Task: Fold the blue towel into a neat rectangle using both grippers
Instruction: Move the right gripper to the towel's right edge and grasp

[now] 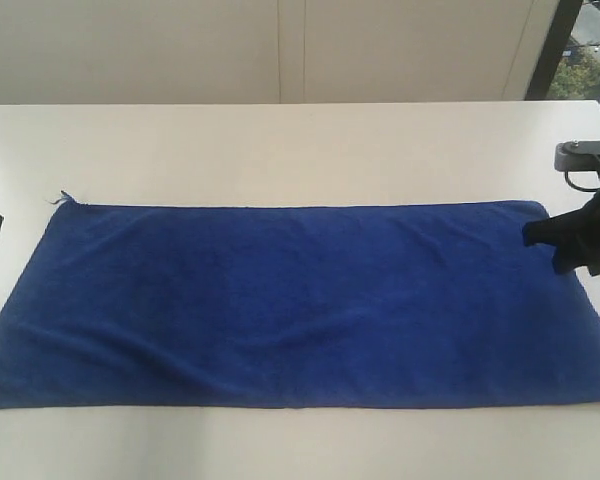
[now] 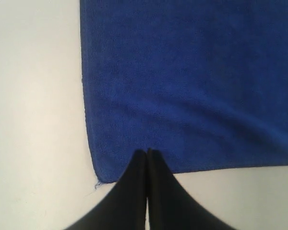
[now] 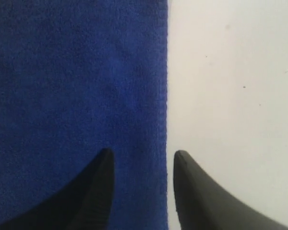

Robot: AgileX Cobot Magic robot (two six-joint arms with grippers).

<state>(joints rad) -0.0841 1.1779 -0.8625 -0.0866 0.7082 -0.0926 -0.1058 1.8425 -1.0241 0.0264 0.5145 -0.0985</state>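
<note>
**Right gripper (image 3: 143, 154) straddling the short edge of the blue towel (image 1: 280, 300)**

The blue towel is lying flat on the white table (image 1: 280, 140), its long axis running L-R across the exterior view. The right gripper is sitting at the towel's right end w/ jaws standing well apart and gripping nothing. One finger (image 3: 96, 182) is hanging over cloth and the other over bare table, w/ the edge running between them. The left gripper (image 2: 147, 153) is showing jaws pressed together, tips by the corner w/ the thread tag (image 2: 97, 185); no cloth seems pinched. The right arm is looking readier. Probably the next move is calling for a pinch on that edge, then a carry toward the left end. Bare table is showing beyond both long edges.
</note>
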